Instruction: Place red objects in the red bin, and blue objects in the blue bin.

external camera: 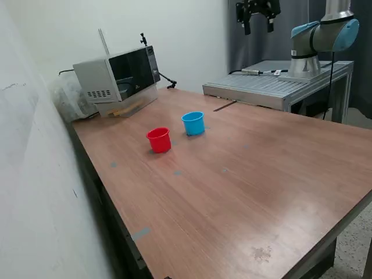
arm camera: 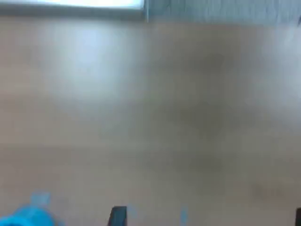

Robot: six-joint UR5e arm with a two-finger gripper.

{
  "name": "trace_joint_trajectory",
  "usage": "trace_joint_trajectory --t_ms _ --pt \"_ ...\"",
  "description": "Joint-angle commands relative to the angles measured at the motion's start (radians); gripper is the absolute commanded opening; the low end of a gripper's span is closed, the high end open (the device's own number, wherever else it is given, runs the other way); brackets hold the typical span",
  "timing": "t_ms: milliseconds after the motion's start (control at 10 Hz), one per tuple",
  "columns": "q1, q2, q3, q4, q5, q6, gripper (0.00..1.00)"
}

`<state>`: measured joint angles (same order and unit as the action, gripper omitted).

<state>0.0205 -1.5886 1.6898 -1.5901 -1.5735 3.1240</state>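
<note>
Arm (external camera: 325, 29): silver-grey metal tube segments, rounded light blue caps on joints, grey cylindrical base flaring at foot. Black cable runs down beside base. Claw (external camera: 258, 22): black, boxy, angular, two short dark fingers (external camera: 247, 26) pointing down, seen against grey curtain; detail too small for screws or markings. Wrist view: heavily blurred; two dark fingertips (arm camera: 117, 216) visible at frame edges, squared end, black.

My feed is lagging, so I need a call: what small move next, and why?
Probably draw the gripper back toward the arm's base, away from the red cup and blue cup: no cubes show loose on the table, and the gripper hangs high, open, empty.
</note>
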Motion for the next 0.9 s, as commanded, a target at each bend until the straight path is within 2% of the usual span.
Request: trace_joint_trajectory --t_ms 0,200,300,400,500,800 --pt "0.084 -0.103 0.022 0.180 -0.013 0.024 1.00" --pt "0.090 -0.207 0.079 0.284 -0.011 0.022 1.00" --pt "0.134 -0.234 0.109 0.368 -0.013 0.027 1.00" --pt "0.175 -0.235 0.119 0.503 -0.011 0.027 1.00" --pt "0.179 -0.234 0.122 0.543 -0.011 0.025 1.00" --pt "0.177 -0.231 0.110 0.544 -0.016 0.021 1.00"
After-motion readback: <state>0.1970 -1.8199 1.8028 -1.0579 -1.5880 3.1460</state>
